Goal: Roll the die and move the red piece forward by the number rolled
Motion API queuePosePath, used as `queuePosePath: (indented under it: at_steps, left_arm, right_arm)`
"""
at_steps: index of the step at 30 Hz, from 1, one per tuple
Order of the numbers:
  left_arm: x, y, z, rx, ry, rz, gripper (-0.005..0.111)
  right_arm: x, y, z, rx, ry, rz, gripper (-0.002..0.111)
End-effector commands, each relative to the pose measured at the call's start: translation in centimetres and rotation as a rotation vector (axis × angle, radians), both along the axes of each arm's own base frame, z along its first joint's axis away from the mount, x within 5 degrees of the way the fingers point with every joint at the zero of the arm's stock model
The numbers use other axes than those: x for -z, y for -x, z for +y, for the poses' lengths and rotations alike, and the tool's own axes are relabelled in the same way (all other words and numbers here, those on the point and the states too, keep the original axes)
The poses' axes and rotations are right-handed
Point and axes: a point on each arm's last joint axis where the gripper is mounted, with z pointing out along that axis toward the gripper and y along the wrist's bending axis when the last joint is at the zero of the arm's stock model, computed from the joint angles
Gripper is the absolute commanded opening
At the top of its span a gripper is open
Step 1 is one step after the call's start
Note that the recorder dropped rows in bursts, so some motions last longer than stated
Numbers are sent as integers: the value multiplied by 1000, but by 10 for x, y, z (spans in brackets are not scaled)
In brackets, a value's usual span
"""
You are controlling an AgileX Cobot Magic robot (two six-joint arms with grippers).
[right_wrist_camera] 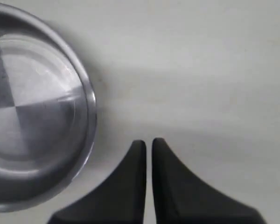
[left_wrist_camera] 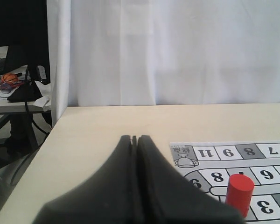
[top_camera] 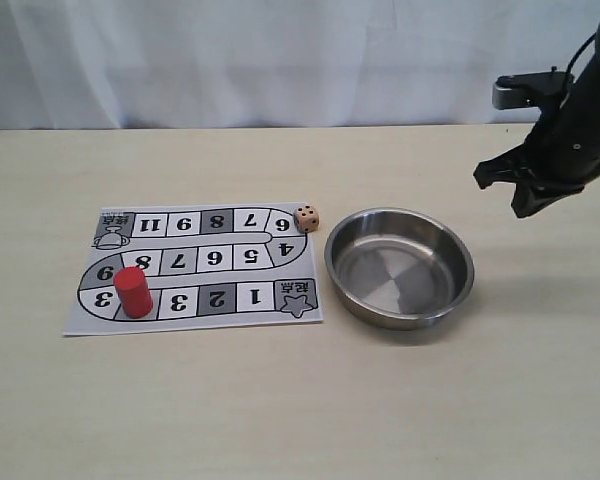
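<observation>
- Since the die (top_camera: 306,218) rests on the board's (top_camera: 195,270) corner, outside the bowl (top_camera: 450,300), read its top face first; pips unclear here
- left gripper (left_wrist_camera: 134,138) pressed closed, empty; right gripper (right_wrist_camera: 149,142) nearly closed, empty, above bare table (top_camera: 380,400)
- open wide, descend squarely over the red piece (top_camera: 133,291)

A round, shallow stainless-steel bowl (top_camera: 400,266) sits right of centre on the pale wooden table (top_camera: 280,400), just beside a printed paper game board (top_camera: 195,268) with numbered grey and white squares, lying left of centre. A white curtain (top_camera: 280,60) fills the top of the frame.
</observation>
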Motion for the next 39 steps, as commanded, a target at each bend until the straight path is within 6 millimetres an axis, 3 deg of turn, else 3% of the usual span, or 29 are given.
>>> queuePosePath:
  at_steps: [1, 8, 11, 23, 30, 39]
  left_arm:
    - [-2, 0, 0, 1, 4, -12, 0]
    - [-2, 0, 0, 1, 4, -12, 0]
    - [-2, 0, 0, 1, 4, -12, 0]
    - [-2, 0, 0, 1, 4, -12, 0]
    - [-3, 0, 0, 1, 4, -14, 0]
    - [-3, 0, 0, 1, 4, -14, 0]
  right_arm:
    - [-31, 40, -3, 11, -1, -114, 4]
    - [-70, 126, -5, 61, -26, -306, 4]
    - [-93, 175, -6, 69, -40, -426, 4]
    - [-142, 298, -8, 103, -97, -853, 4]
    - [-156, 364, -9, 94, -116, -1108, 4]
    - [-152, 434, -11, 83, -136, -1372, 4]
